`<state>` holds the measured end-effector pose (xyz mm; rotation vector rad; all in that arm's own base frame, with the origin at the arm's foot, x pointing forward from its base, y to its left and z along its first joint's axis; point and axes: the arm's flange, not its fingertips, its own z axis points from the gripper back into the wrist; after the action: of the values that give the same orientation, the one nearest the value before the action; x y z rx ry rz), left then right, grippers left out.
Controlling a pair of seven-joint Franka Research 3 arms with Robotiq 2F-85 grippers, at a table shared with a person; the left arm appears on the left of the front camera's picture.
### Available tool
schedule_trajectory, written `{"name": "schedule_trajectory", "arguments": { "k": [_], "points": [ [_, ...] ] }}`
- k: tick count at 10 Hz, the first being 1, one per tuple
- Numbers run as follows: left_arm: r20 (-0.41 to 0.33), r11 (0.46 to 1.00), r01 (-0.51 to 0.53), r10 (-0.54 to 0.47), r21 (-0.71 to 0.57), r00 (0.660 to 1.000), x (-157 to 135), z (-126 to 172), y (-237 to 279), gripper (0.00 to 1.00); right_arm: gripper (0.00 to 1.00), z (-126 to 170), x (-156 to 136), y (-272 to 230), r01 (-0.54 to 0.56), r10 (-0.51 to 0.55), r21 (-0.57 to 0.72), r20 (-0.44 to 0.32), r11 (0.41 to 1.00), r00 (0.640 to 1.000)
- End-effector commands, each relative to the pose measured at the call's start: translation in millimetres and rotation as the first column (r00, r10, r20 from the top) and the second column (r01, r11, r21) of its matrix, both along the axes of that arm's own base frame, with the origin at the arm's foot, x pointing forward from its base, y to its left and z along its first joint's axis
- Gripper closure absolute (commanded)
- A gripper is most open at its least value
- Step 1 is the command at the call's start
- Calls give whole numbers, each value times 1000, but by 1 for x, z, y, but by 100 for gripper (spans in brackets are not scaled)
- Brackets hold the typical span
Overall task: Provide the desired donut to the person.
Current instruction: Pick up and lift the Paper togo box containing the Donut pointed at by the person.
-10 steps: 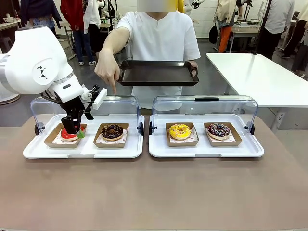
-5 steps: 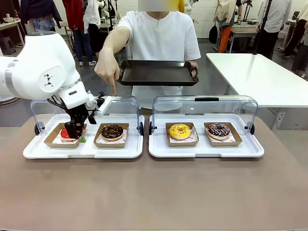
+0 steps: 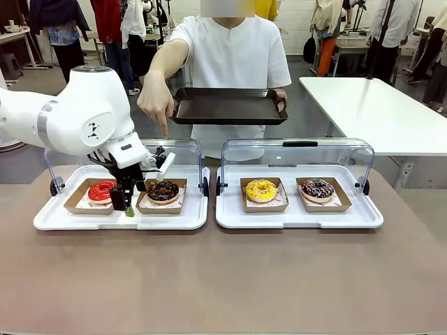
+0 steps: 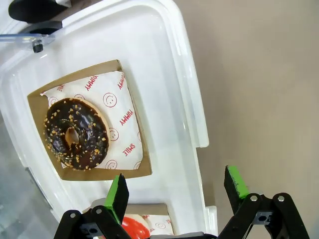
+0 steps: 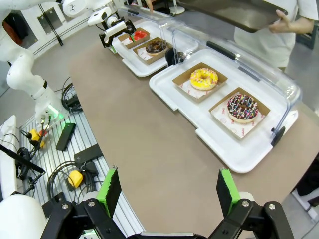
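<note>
The person [image 3: 230, 56] in a white shirt holds a dark tray [image 3: 229, 106] in one hand. The other hand [image 3: 156, 105] points a finger down above the chocolate nut donut [image 3: 163, 190] [image 4: 76, 133]. My left gripper [image 3: 124, 201] [image 4: 177, 188] hangs open over the left white tray [image 3: 105, 218], between the red donut [image 3: 101, 190] [image 4: 133, 226] and the chocolate one, holding nothing. My right gripper [image 5: 167, 191] is open and empty, high above the table's near side.
The right white tray [image 3: 300, 218] carries a yellow donut [image 3: 261, 190] [image 5: 204, 77] and a chocolate sprinkled donut [image 3: 318, 188] [image 5: 242, 106]. Both trays have clear lids raised at the back. Each donut sits in a brown paper box. The brown table in front is bare.
My left gripper has moved right, from over the red donut to the gap beside the chocolate donut. The person's pointing hand and tray have stayed put.
</note>
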<state>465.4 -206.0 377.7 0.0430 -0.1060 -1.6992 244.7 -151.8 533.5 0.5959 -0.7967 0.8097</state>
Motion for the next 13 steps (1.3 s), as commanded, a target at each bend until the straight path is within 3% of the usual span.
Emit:
{"name": "schedule_trajectory", "arguments": {
  "k": [1,13],
  "points": [
    [7,999,-45,45,10,999,12,-4,-5,0,0,0,2,-1,-11,11,23,16,1000,1000],
    [-50,996,-87,87,6,995,41,-37,2,0,0,0,2,-1,-11,11,23,16,1000,1000]
  ]
}}
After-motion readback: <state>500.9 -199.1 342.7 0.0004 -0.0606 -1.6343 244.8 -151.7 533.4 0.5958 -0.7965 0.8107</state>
